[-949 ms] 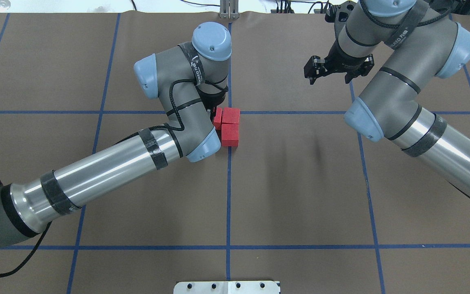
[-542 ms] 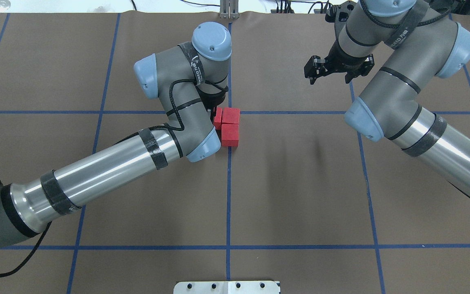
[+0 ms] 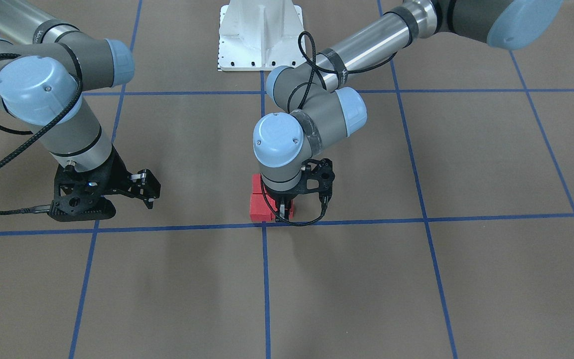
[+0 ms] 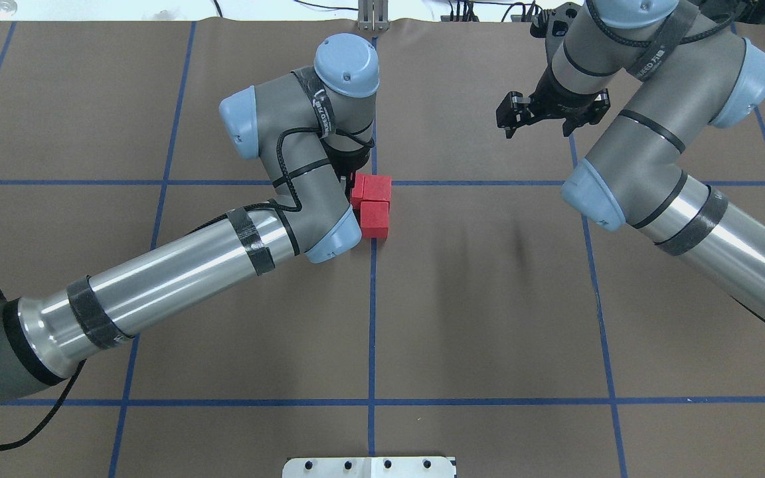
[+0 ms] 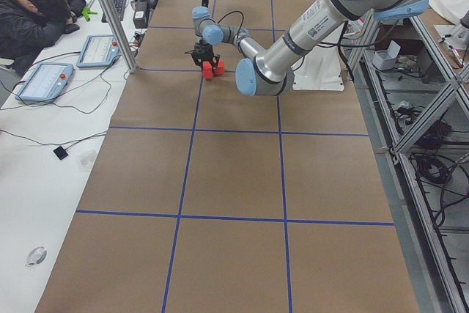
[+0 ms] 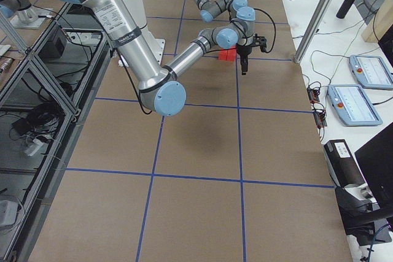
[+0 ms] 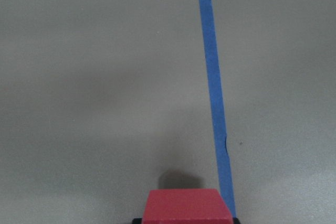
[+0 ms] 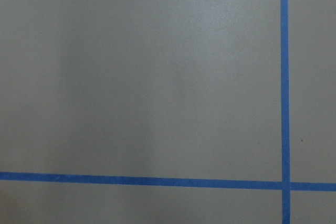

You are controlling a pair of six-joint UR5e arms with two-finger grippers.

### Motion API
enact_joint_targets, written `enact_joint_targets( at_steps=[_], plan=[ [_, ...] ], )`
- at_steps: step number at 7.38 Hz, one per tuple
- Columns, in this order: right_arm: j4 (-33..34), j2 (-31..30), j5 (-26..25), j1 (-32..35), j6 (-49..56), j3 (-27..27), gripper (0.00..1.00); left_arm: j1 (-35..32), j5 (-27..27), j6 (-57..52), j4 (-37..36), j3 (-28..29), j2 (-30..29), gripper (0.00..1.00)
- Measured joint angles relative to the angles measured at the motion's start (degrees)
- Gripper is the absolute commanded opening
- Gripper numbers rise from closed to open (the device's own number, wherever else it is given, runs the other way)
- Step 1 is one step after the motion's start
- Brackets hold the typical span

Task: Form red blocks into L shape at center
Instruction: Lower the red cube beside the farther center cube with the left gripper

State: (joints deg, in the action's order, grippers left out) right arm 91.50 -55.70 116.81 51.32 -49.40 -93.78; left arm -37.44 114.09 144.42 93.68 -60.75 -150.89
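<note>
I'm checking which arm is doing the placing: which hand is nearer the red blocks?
Left. The left hand is down at the red blocks, on their left side. The right hand hangs far off to their right, touching nothing.

A robotics lab: teach pendants (image 5: 45,82), cable tangles (image 6: 37,118) and aluminium framing (image 5: 110,12) flank a brown tape-gridded table (image 4: 489,299).

Three small matte red cubes (image 4: 374,209) lie touching on the brown gridded paper surface (image 4: 489,299), against the robot's side of the central blue-tape crossing (image 3: 265,225).
</note>
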Motion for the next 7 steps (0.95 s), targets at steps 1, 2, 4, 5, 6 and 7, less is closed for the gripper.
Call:
enact_joint_targets(
  at_steps=[1, 2, 4, 5, 6, 7],
  plan=[
    [0.0, -0.02, 0.0, 0.0, 0.0, 0.0, 0.99, 0.01, -0.03, -0.06, 0.01, 0.01, -0.01, 1.0],
    [0.0, -0.02, 0.0, 0.01, 0.0, 0.0, 0.99, 0.05, -0.11, -0.18, 0.01, 0.04, -0.01, 1.0],
    [0.0, -0.02, 0.0, 0.01, 0.0, 0.0, 0.99, 0.08, -0.31, -0.38, -0.05, 0.07, -0.02, 1.0],
    [0.0, -0.02, 0.0, 0.01, 0.0, 0.0, 0.99, 0.08, -0.34, -0.43, -0.09, 0.05, -0.02, 1.0],
    [0.0, -0.03, 0.0, 0.01, 0.0, 0.0, 0.99, 0.04, -0.36, -0.49, -0.13, 0.03, -0.02, 1.0],
    [0.0, -0.02, 0.0, 0.04, 0.01, 0.0, 0.99, 0.01, -0.38, -0.59, -0.2, -0.04, -0.02, 1.0]
  ],
)
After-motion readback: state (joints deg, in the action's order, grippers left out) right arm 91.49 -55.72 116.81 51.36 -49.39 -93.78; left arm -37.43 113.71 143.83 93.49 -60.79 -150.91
